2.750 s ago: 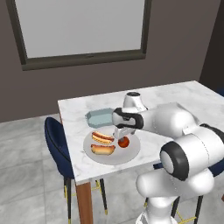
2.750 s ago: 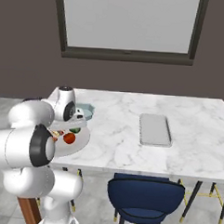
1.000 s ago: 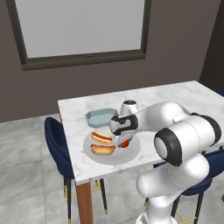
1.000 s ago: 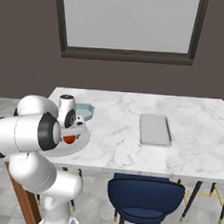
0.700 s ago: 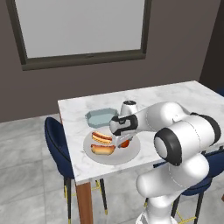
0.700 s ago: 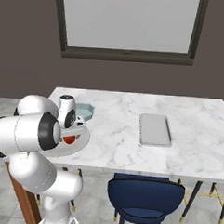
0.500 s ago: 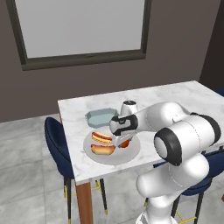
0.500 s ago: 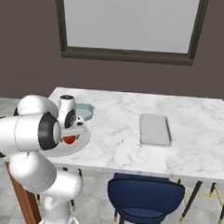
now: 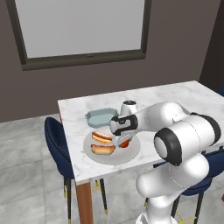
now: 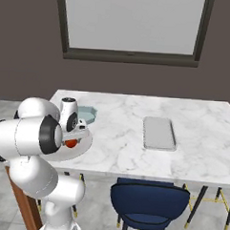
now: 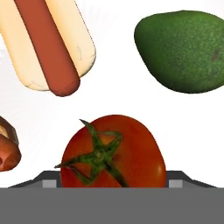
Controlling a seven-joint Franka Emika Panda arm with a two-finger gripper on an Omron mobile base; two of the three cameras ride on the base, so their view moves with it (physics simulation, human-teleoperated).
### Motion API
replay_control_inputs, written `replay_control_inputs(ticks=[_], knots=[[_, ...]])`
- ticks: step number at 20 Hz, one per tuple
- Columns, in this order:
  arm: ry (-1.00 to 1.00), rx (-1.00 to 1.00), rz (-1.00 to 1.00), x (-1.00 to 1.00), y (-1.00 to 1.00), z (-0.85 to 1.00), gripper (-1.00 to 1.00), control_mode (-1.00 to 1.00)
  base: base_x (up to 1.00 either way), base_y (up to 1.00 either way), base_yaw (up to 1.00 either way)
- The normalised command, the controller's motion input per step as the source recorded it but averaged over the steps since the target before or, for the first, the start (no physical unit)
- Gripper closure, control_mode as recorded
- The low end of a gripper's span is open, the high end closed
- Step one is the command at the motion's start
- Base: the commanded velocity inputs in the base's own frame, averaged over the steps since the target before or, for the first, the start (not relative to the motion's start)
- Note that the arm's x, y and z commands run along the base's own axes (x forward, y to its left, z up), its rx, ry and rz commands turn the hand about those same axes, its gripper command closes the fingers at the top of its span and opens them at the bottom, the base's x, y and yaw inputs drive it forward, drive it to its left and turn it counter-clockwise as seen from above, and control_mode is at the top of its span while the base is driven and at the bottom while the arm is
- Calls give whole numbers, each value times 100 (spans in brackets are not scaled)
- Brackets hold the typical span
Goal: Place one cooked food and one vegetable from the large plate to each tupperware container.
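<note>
Down on the large plate (image 9: pixel 131 151), near the left end of the marble surface (image 10: pixel 130 137), the fingers (image 11: pixel 48 177) flank a red tomato (image 11: pixel 113 151) at half width; whether they touch it cannot be told. Two hot dogs (image 9: pixel 101 143) and an avocado (image 11: pixel 188 50) lie beside it. No writing shows.

Marble table (image 9: pixel 78 114), dark wall (image 9: pixel 183 43), window (image 9: pixel 81 24)

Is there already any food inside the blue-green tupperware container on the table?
No, in the left base view the blue-green tupperware container sits empty beside the large plate, where the hot dogs lie.
</note>
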Motion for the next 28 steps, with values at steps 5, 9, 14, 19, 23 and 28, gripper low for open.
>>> replay_control_inputs(ticks=[5,9,14,19,23,28], knots=[[-6,0,-2,-1,-18,72,100,-100,0,0,0],[9,-3,-11,40,-3,79,100,-100,0,0,0],[17,-3,-11,84,0,72,100,-100,0,0,0],[6,0,-8,100,0,10,100,-100,0,0,0],[-7,2,-5,81,2,-24,100,-100,0,0,0],[-12,0,0,63,29,-35,100,-100,0,0,0]])
